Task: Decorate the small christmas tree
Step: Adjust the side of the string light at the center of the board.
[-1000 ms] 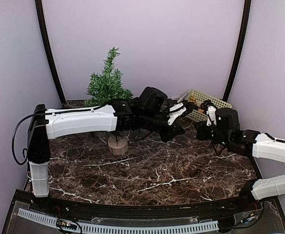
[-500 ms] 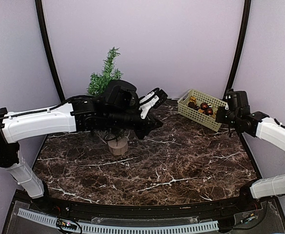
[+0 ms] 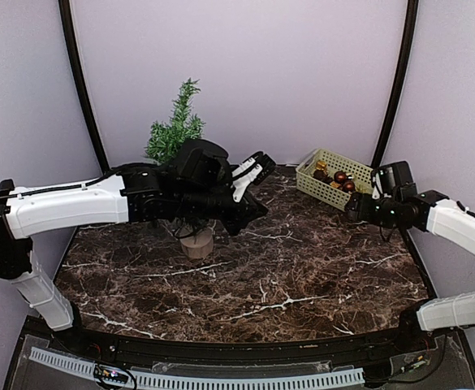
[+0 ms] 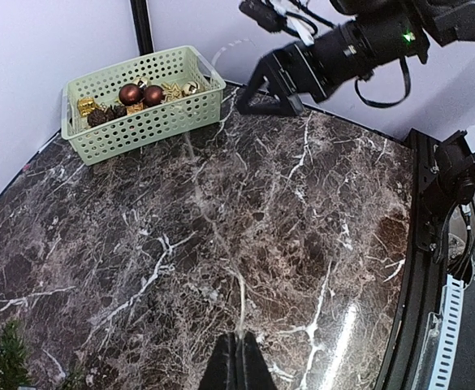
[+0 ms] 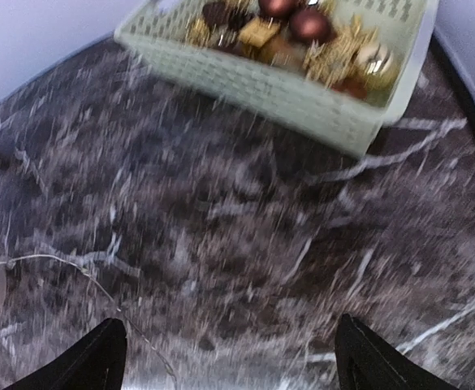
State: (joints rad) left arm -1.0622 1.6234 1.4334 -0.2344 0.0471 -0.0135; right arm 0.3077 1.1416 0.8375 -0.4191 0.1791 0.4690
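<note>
**Desk:** Where is the small christmas tree [image 3: 174, 134] standing?

**Photographer:** It is standing upright at the back left of the worktop [image 3: 286, 284]. The left arm is crossing in front of its lower branches, and its pale stump base [image 3: 196, 242] is showing below. It is sitting well apart from the basket [image 3: 312, 185] of ornaments [image 4: 140, 93].

**Desk:** How is it likely handling?

**Photographer:** Light and probably tippy. The needles are looking bristly and springy, and the trunk thin. Steadying it at the stump or low trunk seems wisest.

**Desk:** And the claws?

**Photographer:** The left claw [image 4: 239, 361] is pinching shut, on nothing I can make out. The right claw [image 5: 237, 357] is gaping wide and empty, near the basket.

**Desk:** Any writing?

**Photographer:** None is showing legibly.
</note>
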